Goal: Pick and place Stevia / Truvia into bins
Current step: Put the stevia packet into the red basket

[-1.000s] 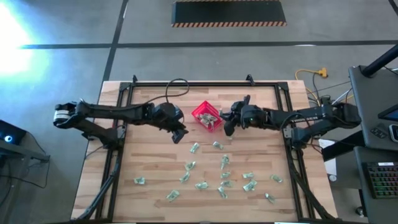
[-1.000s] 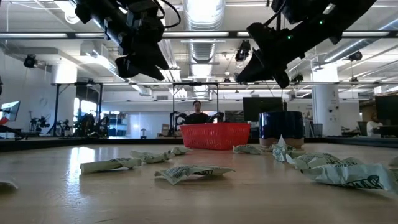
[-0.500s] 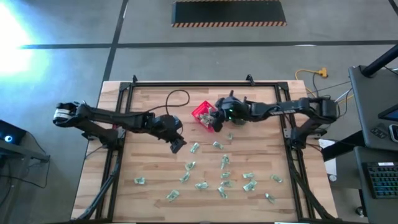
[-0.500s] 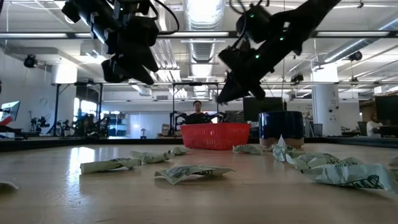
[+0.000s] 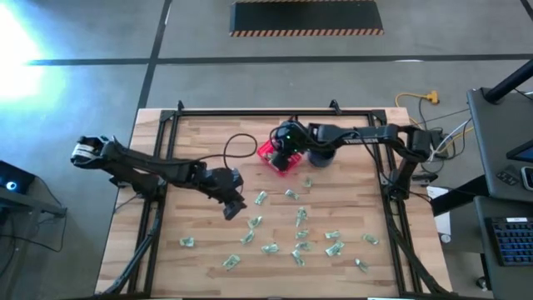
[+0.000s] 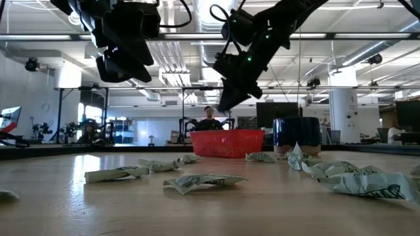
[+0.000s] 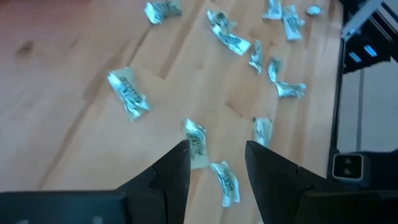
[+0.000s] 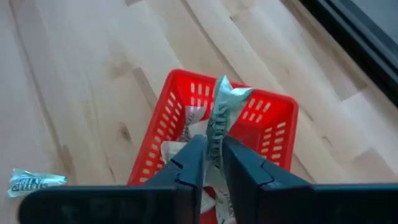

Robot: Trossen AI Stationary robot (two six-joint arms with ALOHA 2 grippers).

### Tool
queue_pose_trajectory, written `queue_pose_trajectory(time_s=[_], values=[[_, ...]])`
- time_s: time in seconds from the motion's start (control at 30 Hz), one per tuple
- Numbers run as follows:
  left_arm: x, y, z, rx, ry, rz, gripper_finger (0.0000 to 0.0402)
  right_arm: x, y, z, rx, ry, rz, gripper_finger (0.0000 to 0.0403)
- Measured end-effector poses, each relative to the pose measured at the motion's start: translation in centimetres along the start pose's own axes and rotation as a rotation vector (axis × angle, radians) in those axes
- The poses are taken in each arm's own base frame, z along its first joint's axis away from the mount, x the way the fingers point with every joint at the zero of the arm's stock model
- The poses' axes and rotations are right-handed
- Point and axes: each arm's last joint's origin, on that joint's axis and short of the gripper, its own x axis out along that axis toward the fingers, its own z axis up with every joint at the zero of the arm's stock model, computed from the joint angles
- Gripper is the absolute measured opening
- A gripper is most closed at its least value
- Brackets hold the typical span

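Tabletop — sachet (image 8: 217,121) between right gripper (image 8: 212,155) fingers.

Right gripper (image 5: 284,148) sits over the red basket (image 5: 275,156) at center frame; sachets (image 5: 298,237) scatter below.

A robotics lab: open hall with ceiling ducts (image 6: 216,49) (exposed), far rigs (image 6: 72,115), concrete floor (image 5: 100,83), monitors (image 6: 279,111).

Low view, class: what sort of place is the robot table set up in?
Probably a large open lab or workshop: exposed ceiling ducts, equipment racks beyond the table, and a person seated at a far workstation.
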Motion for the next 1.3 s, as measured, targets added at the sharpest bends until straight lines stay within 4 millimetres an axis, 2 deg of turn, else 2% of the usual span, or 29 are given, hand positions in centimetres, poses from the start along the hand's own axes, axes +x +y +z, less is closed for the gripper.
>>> queue_pose_trajectory(time_s=[0.3, 0.47, 0.67, 0.87, 1.07, 1.3], values=[[0.1, -1.3, -1.4, 0.017, 0.051, -0.032, 0.0137, -0.9, 0.0, 0.3, -0.013, 0.005, 0.008, 0.0128], [-0.2, -2.2, -3.9, 0.01, 0.217, -0.029, 0.0137, -1.6, 0.2, -0.1, -0.044, 0.059, 0.13, 0.0146], [-1.3, -3.0, -8.0, -0.025, 0.453, 0.074, 0.0137, -2.4, 1.1, -0.6, -0.084, 0.121, 0.304, 0.015], [-2.3, -4.7, -10.9, 0.019, 0.53, 0.063, 0.0137, -3.2, 2.9, -0.9, -0.189, 0.128, 0.476, 0.015], [-3.0, -5.2, -13.1, 0.071, 0.526, 0.145, 0.0137, -3.9, 5.1, -1.4, -0.299, 0.129, 0.669, 0.0146], [-3.0, -4.6, -14.4, 0.142, 0.538, 0.26, 0.0137, -4.2, 6.8, -2.0, -0.36, 0.125, 0.709, 0.0136]])
